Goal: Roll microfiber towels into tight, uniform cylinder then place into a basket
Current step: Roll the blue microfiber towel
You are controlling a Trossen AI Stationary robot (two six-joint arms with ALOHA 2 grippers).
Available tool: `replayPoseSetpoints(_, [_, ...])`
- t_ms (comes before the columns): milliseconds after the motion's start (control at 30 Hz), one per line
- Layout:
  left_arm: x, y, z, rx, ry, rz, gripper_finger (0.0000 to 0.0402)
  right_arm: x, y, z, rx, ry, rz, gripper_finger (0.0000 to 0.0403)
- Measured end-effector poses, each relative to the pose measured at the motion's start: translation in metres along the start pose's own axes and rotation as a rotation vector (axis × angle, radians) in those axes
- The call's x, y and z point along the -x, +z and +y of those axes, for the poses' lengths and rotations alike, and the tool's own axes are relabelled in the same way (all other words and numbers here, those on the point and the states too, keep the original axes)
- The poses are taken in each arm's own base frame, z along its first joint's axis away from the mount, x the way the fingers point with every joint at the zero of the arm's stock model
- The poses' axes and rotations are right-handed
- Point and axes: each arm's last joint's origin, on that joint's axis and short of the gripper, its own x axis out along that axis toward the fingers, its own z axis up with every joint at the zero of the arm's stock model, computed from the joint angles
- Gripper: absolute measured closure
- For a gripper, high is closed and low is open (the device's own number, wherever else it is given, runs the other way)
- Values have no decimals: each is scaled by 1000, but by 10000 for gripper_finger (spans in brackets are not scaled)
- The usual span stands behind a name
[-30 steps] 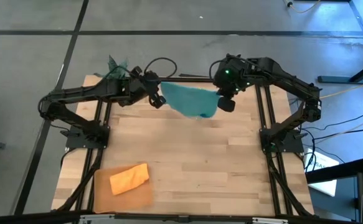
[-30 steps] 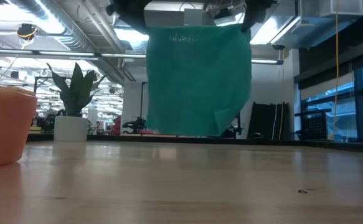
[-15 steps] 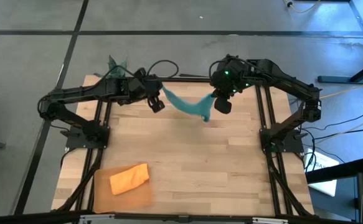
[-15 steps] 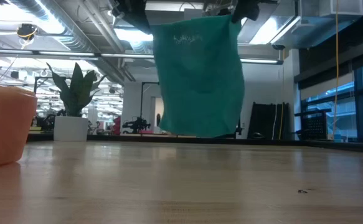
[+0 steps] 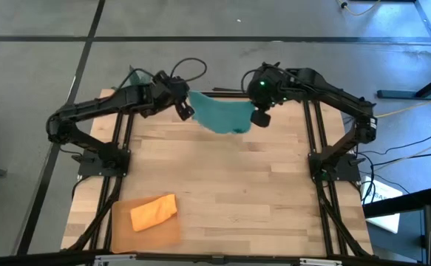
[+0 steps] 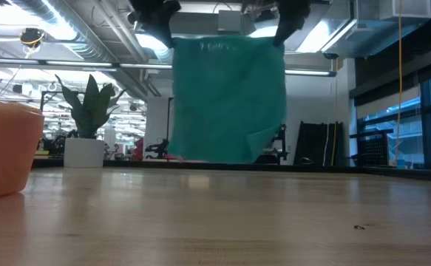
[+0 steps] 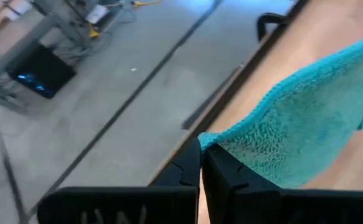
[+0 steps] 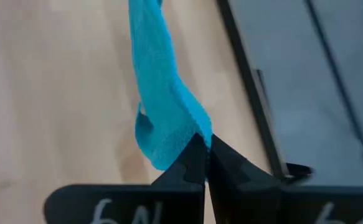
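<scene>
The teal towel point(image 5: 219, 114) hangs as a flat sheet above the table's far part, its lower edge point(image 6: 222, 158) clear of the wood. My left gripper point(image 5: 186, 111) is shut on its upper left corner and my right gripper point(image 5: 259, 118) on its upper right corner. The orange towel point(image 5: 154, 212) lies rolled up in the basket point(image 5: 120, 230) at the table's near left corner. My left gripper pinches the teal towel's upper corner point(image 7: 210, 139) between its two fingertips, slanting down from the table's left side. The cloth hangs below, lifted clear. My right gripper pinches the opposite upper corner point(image 8: 195, 127) between its fingertips, pointing steeply down from the right. The top edge point(image 6: 226, 38) runs nearly straight between both grippers.
A plant in a white pot point(image 6: 84, 151) stands at the table's far left corner, close behind my left arm. The basket's wall point(image 6: 1, 155) fills the left of the low view. Bare wood point(image 5: 237, 192) spreads over the table's middle and right.
Both grippers have gone a little toward the table's far edge, still shut on the towel's corners. The hanging cloth has swung under them: spread toward the near side, then almost edge-on from above, now spread again. It has stayed clear of the table.
</scene>
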Motion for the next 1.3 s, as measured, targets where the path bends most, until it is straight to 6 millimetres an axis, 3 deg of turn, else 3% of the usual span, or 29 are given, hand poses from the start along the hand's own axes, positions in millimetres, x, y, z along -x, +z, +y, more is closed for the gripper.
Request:
replayPoseSetpoints(167, [-4,1,6,18,1,-4,401,-17,8,-4,5,-97,12,397])
replayPoseSetpoints(300, [2,-4,-4,-31,-75,33,401,-22,10,5,24,-87,15,397])
replayPoseSetpoints(567, [28,-30,-33,-117,-158,214,401,-51,-7,50,105,7,123,397])
replayPoseSetpoints(800, [39,-60,-72,-121,-331,309,401,-84,-33,97,146,65,192,397])
replayPoseSetpoints(1000, [51,-88,-99,-91,-433,406,401,-91,-53,131,124,161,259,397])
replayPoseSetpoints(1300, [63,-128,-135,-29,-593,492,401,-100,-65,170,167,316,191,397])
